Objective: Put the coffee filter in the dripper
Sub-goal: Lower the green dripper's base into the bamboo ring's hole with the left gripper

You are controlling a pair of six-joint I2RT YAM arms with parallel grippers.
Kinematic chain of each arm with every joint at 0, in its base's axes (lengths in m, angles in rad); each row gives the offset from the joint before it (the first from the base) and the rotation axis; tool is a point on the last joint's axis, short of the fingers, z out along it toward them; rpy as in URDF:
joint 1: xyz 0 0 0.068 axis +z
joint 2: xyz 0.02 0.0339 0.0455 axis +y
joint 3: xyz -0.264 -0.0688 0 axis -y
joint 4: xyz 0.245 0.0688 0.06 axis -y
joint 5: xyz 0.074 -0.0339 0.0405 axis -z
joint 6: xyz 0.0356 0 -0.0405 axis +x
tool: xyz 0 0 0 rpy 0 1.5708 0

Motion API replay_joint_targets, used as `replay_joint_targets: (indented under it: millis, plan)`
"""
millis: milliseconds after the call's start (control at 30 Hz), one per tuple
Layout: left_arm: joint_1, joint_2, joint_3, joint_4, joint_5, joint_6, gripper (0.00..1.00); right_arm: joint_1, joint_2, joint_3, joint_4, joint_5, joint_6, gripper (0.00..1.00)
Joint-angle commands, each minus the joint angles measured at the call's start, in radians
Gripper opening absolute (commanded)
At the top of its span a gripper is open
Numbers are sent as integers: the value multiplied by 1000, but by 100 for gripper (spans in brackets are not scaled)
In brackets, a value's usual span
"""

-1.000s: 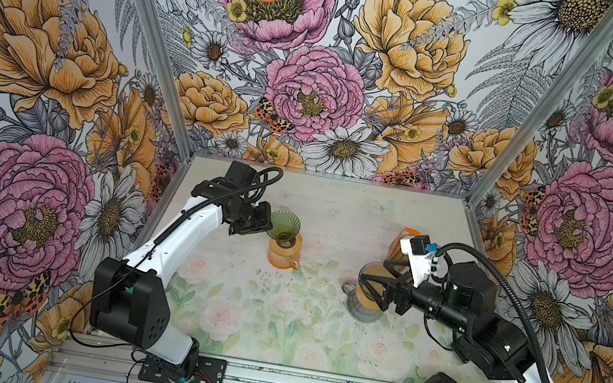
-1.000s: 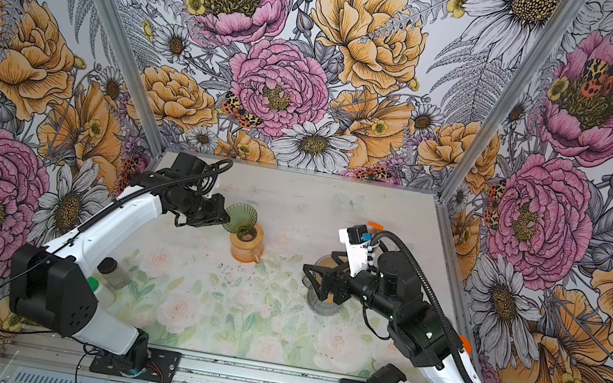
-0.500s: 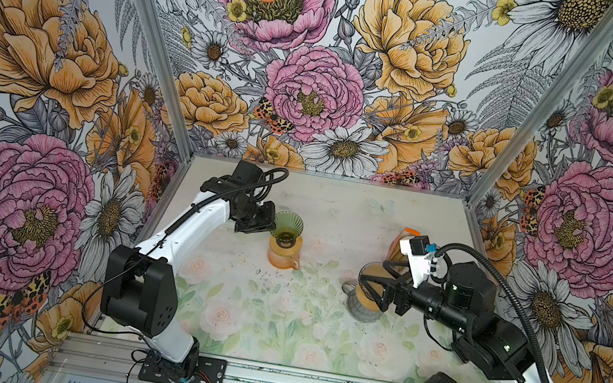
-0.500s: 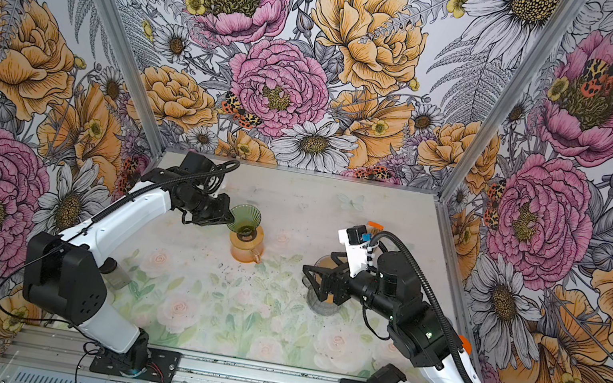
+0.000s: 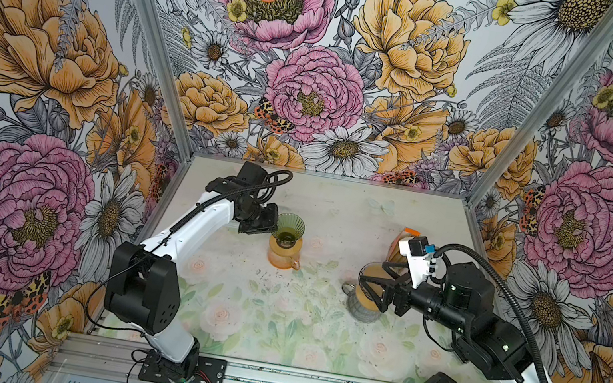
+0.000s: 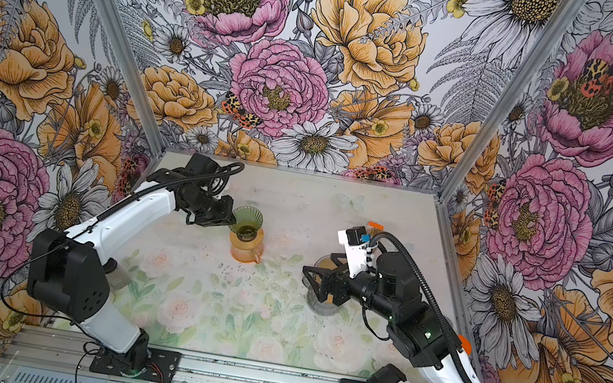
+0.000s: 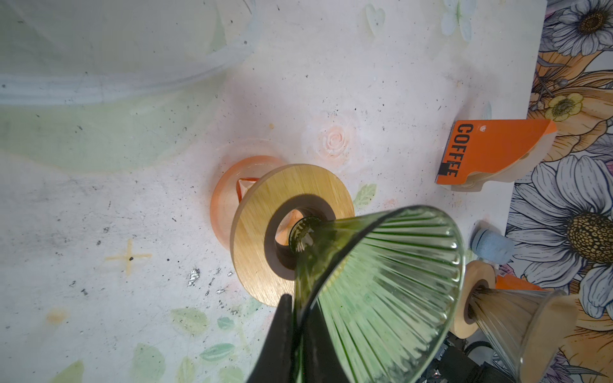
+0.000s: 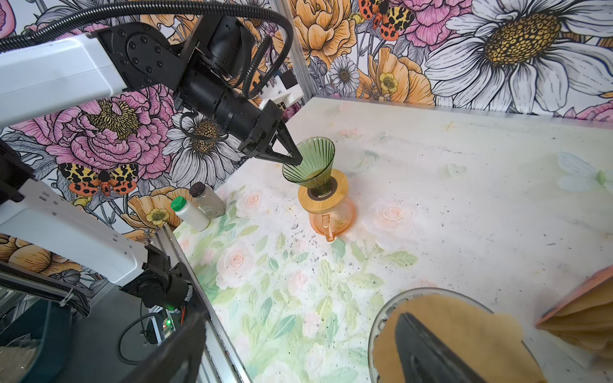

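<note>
A green ribbed glass dripper [image 5: 291, 224] [image 6: 248, 217] [image 8: 311, 162] stands tilted with its stem in the wooden collar [image 7: 265, 212] of an orange carafe [image 5: 283, 254]. It holds no filter. My left gripper [image 5: 274, 230] [image 7: 299, 331] [image 8: 296, 159] is shut on its rim. A brown coffee filter [image 5: 376, 274] [image 8: 464, 318] sits inside a second, clear dripper [image 8: 381, 315] [image 7: 507, 318] on a grey carafe [image 5: 362, 313]. My right gripper [image 5: 368, 291] [image 6: 310, 281] [image 8: 300, 320] is open wide. One of its fingers [image 8: 421, 348] is above the filter, the other off to the side.
An orange COFFEE filter holder [image 7: 491, 152] [image 5: 409, 232] with a stack of filters [image 8: 583, 308] stands behind the right gripper. Two small bottles [image 8: 190, 212] [image 8: 207, 200] sit at the table's left edge. Coffee grounds speckle the table [image 5: 274, 322].
The left arm has swung inward and its gripper has edged right with the green dripper's rim. The right arm has not moved.
</note>
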Motion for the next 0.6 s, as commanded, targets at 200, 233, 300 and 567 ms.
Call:
replay_joint_targets:
  millis: [200, 233, 300, 567]
  plan:
    - [-3, 22, 21, 5, -27, 21, 10, -5, -8, -12, 9, -7, 9, 91]
    - [-2, 23, 21, 5, -28, 21, 10, -5, -7, -12, 10, -7, 9, 91]
    - [-5, 27, 21, 5, -29, 21, 10, -5, -7, -13, 9, -6, 10, 91]
    - [-5, 34, 21, 5, -37, 25, 10, -5, -5, -16, 10, -7, 10, 91]
